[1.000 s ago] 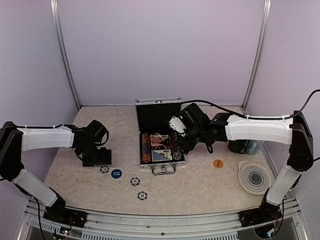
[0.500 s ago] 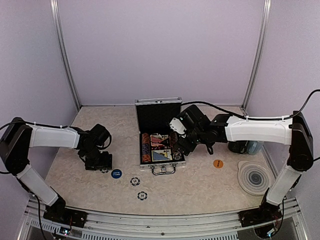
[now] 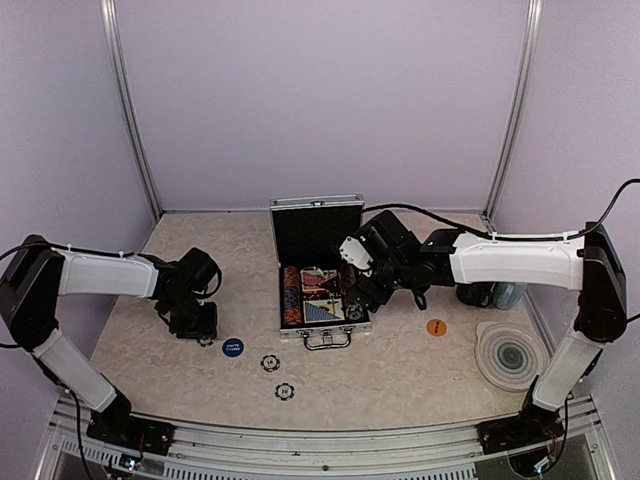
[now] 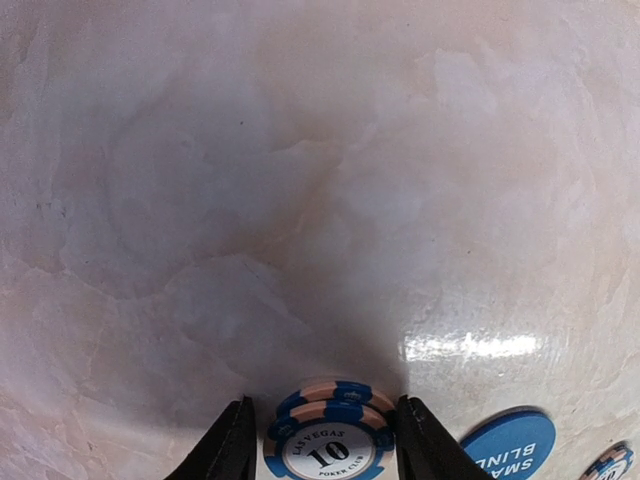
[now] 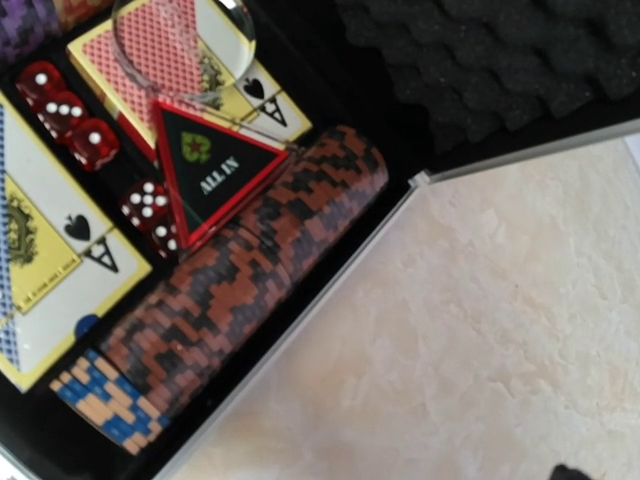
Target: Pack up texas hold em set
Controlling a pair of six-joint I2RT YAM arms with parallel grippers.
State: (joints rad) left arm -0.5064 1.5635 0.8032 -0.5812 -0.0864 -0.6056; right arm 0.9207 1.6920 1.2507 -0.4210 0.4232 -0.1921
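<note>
The silver case (image 3: 291, 334) lies open mid-table with its lid (image 3: 315, 232) upright. Inside it are a row of red/black chips (image 5: 250, 270), blue chips (image 5: 105, 405), card decks (image 5: 170, 60), red dice (image 5: 65, 115) and a black "ALL IN" triangle (image 5: 215, 170). My left gripper (image 4: 322, 445) straddles two stacked blue "10" chips (image 4: 330, 440) on the table. Its right finger touches them and a thin gap shows at the left finger. My right gripper (image 3: 355, 285) hovers over the case's right side. Its fingers are almost out of its wrist view and nothing shows between them.
A blue "SMALL BLIND" button (image 3: 232, 347) lies right of the left gripper. Two loose chips (image 3: 270, 363) (image 3: 285, 391) lie in front of the case. An orange button (image 3: 436, 327), a grey ringed coaster (image 3: 510, 355) and mugs (image 3: 490, 293) are on the right.
The left gripper has lowered over the chips, and its jaws have narrowed round them. The right arm has barely moved.
</note>
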